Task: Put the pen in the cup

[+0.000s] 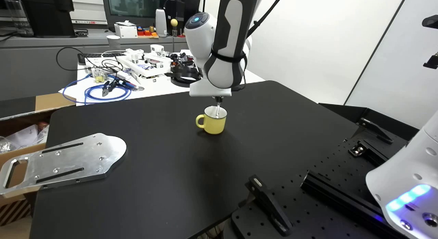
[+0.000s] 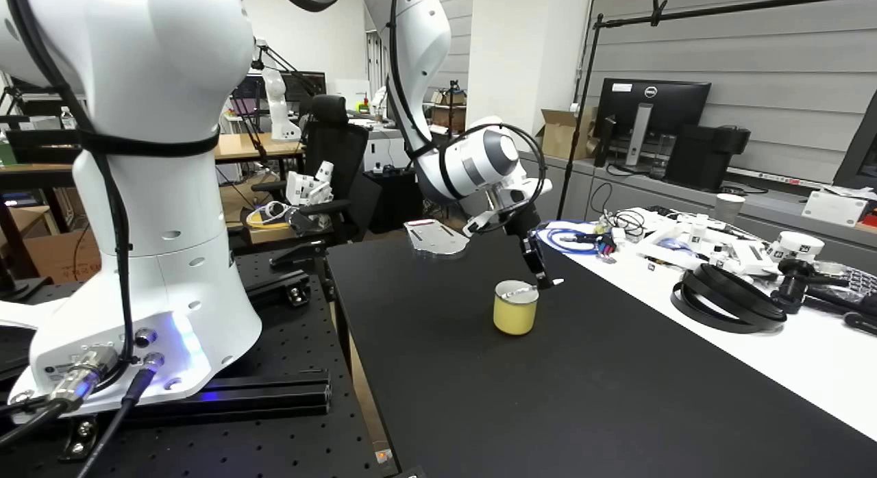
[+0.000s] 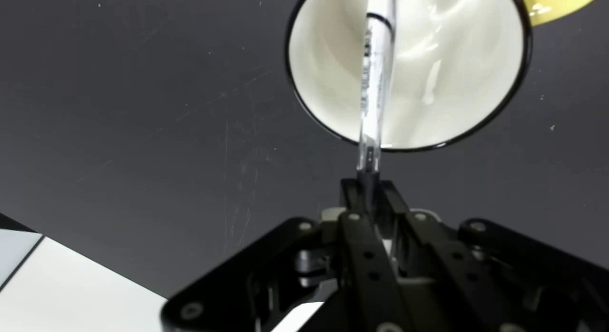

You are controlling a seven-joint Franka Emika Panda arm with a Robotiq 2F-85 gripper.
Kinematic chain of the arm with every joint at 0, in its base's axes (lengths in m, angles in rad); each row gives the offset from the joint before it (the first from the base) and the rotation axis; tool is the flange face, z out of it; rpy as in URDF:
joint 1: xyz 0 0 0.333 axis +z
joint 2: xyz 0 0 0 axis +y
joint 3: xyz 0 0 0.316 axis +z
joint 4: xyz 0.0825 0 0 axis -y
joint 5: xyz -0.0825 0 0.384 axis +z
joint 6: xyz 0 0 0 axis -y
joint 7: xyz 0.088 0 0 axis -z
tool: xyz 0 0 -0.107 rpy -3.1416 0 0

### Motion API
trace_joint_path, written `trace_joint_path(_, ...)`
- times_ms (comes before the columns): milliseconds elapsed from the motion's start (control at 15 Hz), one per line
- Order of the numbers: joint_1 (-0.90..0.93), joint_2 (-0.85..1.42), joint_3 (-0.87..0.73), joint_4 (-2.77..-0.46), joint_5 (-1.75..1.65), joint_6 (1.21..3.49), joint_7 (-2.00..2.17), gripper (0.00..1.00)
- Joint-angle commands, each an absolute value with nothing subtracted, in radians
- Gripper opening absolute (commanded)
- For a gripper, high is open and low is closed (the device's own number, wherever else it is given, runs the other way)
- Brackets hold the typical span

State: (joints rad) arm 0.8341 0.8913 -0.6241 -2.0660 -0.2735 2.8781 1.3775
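Observation:
The cup is a small pale yellow mug standing upright on the black table; it also shows in an exterior view and in the wrist view, with its light inside visible. My gripper is shut on the pen near its dark end. The pen's whitish, clear part reaches out from the fingertips across the near rim and over the mug's opening. In an exterior view the pen lies slanted, its free end within the mouth. The fingertips are just outside the rim. Whether the pen touches the mug I cannot tell.
A silver metal plate lies at the table's edge. A white table with cables, tools and white parts adjoins the black table. Black clamps and a bar are near the robot's base.

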Motion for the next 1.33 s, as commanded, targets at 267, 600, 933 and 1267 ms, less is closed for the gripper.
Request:
trace_joint_path(267, 0.849, 0.898, -0.635, -2.060, -0.233, 2.871, 1.361, 0.45)
trace_joint_path(600, 0.856, 0.880, -0.650, -2.057, -0.229, 2.869, 1.362, 0.79)
trace_joint_path(933, 0.879, 0.851, -0.691, -2.072, -0.223, 2.876, 1.364, 1.00)
trace_joint_path(1267, 0.871, 0.872, -0.685, -2.053, -0.218, 2.872, 1.354, 1.00)
